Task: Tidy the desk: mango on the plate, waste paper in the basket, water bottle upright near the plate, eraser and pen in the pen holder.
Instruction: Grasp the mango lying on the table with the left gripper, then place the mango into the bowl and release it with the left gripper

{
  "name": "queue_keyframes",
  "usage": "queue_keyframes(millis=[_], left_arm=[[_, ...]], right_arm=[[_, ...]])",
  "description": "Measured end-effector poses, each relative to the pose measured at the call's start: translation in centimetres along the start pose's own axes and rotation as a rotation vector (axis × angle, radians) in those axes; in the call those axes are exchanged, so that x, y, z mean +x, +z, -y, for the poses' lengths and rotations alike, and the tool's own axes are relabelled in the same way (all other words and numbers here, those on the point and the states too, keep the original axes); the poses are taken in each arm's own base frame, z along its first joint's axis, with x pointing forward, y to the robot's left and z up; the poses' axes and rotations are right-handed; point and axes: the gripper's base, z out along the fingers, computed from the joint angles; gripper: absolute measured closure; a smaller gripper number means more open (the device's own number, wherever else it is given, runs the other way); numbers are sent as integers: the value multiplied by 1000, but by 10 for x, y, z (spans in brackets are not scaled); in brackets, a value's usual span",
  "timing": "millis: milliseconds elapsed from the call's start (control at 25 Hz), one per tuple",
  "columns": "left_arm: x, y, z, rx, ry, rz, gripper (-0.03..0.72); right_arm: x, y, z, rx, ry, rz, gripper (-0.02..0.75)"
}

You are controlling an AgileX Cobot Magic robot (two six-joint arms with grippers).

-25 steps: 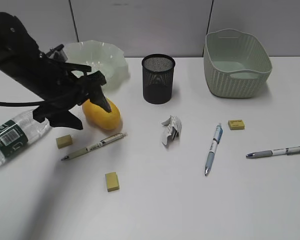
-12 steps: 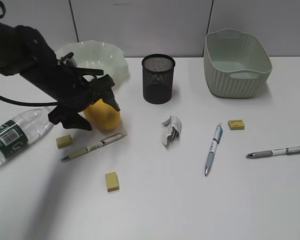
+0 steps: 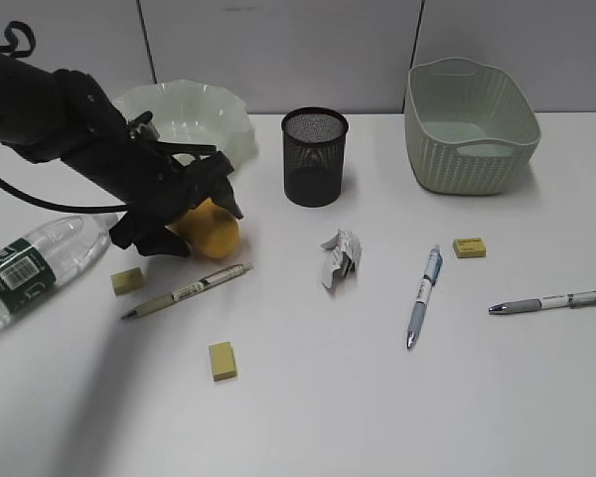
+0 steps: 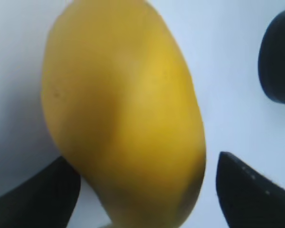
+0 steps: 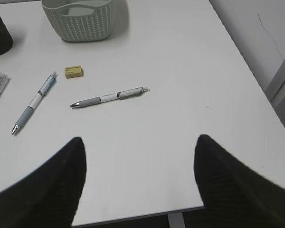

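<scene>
The left hand point(image 3: 184, 214) straddles the mango point(image 3: 211, 231), its fingers apart with desk point(image 3: 377, 397) showing on either side. Just behind stands the plate point(image 3: 223, 124); a pen point(image 3: 187, 290) and eraser point(image 3: 127, 280) lie just in front. The bottle point(image 3: 25, 266) lies to the left. The right hand point(image 5: 140, 190) hangs over bare desk.

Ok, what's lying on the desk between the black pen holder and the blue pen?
The waste paper lies between the pen holder and the blue pen; otherwise bare desk, in the exterior view.
</scene>
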Motion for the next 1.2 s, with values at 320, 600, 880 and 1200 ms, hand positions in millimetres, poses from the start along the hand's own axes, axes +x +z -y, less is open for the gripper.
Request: queue_keyframes(millis=[320, 600, 880, 1200], left_arm=[[-1, 8, -4, -8, -6, 10, 75], [-1, 8, -3, -8, -9, 1, 127], [6, 3, 0, -25, -2, -102, 127], [9, -44, 21, 34, 40, -116, 127]], right_arm=[[0, 0, 0, 0, 0, 0, 177], [0, 0, 0, 0, 0, 0, 177], [0, 0, 0, 0, 0, 0, 177], [0, 0, 0, 0, 0, 0, 177]])
